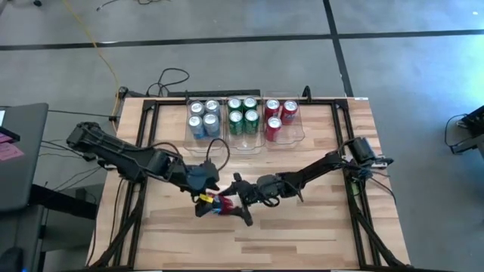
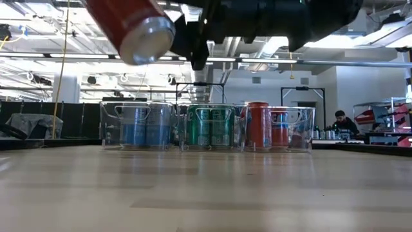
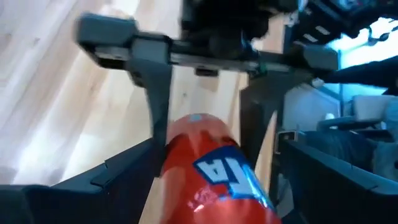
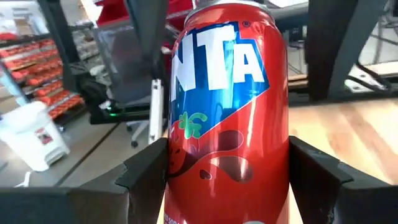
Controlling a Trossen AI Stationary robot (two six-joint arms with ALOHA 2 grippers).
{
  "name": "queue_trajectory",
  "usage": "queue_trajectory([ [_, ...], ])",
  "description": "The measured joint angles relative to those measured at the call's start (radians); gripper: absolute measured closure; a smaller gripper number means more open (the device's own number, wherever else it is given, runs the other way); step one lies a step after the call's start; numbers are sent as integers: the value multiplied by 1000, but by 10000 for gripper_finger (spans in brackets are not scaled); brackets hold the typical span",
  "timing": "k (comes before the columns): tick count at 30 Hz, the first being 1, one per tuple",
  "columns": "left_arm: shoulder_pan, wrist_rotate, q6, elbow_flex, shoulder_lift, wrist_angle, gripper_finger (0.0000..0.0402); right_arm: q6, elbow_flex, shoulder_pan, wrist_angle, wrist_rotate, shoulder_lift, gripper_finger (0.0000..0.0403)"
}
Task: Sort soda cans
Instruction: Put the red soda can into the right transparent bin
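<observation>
A red soda can hangs in the air over the middle of the table, between my two grippers. In the low view the can is tilted, its silver end lower and toward the table's right. My left gripper comes from the left and is shut on the can. My right gripper comes from the right and is shut on its other end. More soda cans stand upright in clear bins at the far side: blue ones, green ones, red ones. My left gripper pinches the can's round sides between its two fingers, on the higher end toward the table's left. The fingers slant down from the left and lie along the can, which is clear of the table. My right gripper pinches the can's round sides between its two fingers, near the lower end toward the table's right. The fingers come level from the right. The can rises away from them, clear of the table.
Three clear bins stand side by side at the far middle; the red one has room in its near half. Dark frame rails run along the table's left and right sides. Bare wood lies near the front edge. A person sits far behind the table.
</observation>
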Motion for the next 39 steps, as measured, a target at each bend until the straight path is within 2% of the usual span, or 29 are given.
queue_trajectory([
  [3,1,-12,-2,4,-1,-21,69,0,-3,1,-7,3,4,118],
  [6,-25,-103,7,15,-37,-22,69,-11,-3,3,11,21,3,118],
  [9,-86,-305,85,19,-98,-3,70,-8,-9,-2,46,32,2,118],
  [13,-204,-583,166,16,-170,-12,70,13,-75,-17,221,42,-8,117],
  [17,-333,-856,170,-74,-196,31,70,37,-156,-42,420,40,-17,117],
  [19,-358,-930,180,-156,-191,134,70,32,-187,-48,488,36,-12,117],
  [21,-363,-985,237,-260,-192,327,70,5,-211,-48,534,42,-9,117],
  [23,-348,-990,352,-376,-192,639,70,-19,-225,-46,582,59,-8,117],
  [25,-325,-941,463,-488,-192,928,70,-36,-233,-45,615,67,-8,117],
  [27,-297,-886,533,-584,-179,1169,70,-36,-236,-44,628,77,-8,117],
  [29,-274,-848,580,-658,-169,1337,70,-37,-236,-46,627,78,-8,117],
  [33,-225,-734,591,-721,-129,1520,69,-41,-236,-46,631,80,-8,117],
  [36,-184,-601,572,-713,-69,1545,69,-48,-236,-44,630,78,-8,117],
  [39,-150,-555,560,-686,0,1560,69,-48,-236,-44,627,78,-8,117],
])
